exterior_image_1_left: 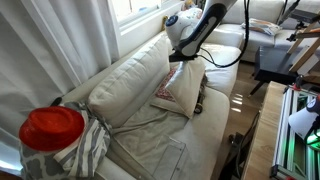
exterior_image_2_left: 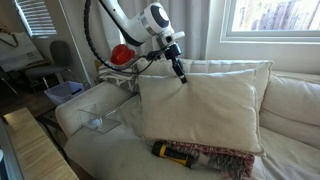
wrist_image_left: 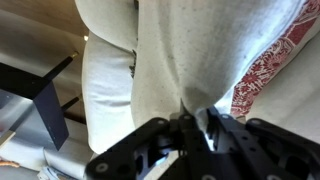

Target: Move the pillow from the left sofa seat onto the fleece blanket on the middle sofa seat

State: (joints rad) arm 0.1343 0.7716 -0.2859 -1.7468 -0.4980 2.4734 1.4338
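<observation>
The cream pillow [exterior_image_2_left: 205, 105] stands upright on the middle sofa seat [exterior_image_2_left: 120, 160]. Its lower edge rests on the folded red-pink fleece blanket [exterior_image_2_left: 222, 156]. My gripper [exterior_image_2_left: 181, 75] is shut on the pillow's upper edge. In an exterior view along the sofa, the gripper [exterior_image_1_left: 183, 58] sits above the pillow [exterior_image_1_left: 188, 90], with the blanket [exterior_image_1_left: 166, 97] beside its base. In the wrist view, the jaws [wrist_image_left: 195, 125] pinch a fold of the pillow [wrist_image_left: 180, 50], and the blanket [wrist_image_left: 275, 60] shows at the right.
A red hat [exterior_image_1_left: 52, 128] sits on a striped cloth [exterior_image_1_left: 85, 150] at the sofa's end, and it also shows in an exterior view [exterior_image_2_left: 122, 53]. A clear plastic box [exterior_image_2_left: 95, 115] lies on the end seat. A black-and-yellow object [exterior_image_2_left: 170, 152] lies by the blanket.
</observation>
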